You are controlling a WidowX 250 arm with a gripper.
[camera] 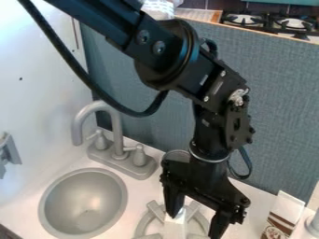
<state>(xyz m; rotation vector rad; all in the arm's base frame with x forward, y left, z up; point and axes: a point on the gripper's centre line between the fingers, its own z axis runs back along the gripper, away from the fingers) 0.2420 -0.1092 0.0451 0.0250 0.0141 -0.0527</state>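
Note:
The black gripper [194, 226] hangs over the grey stove burner [147, 225] at the bottom of the view. Its two fingers stand wide apart. A whitish, block-like thing [175, 227] rises over the burner between them, close beside the left finger; whether they touch, I cannot tell. Behind the gripper, a round metallic rim [176, 155] shows partly, the rest hidden by the arm.
Left of the burner are a grey sink [83, 203] and a grey faucet [118, 156] with two knobs. A white and brown carton [283, 217] stands at the lower right, beside a whitish item [309, 228]. A blue-grey panel [280, 112] rises behind.

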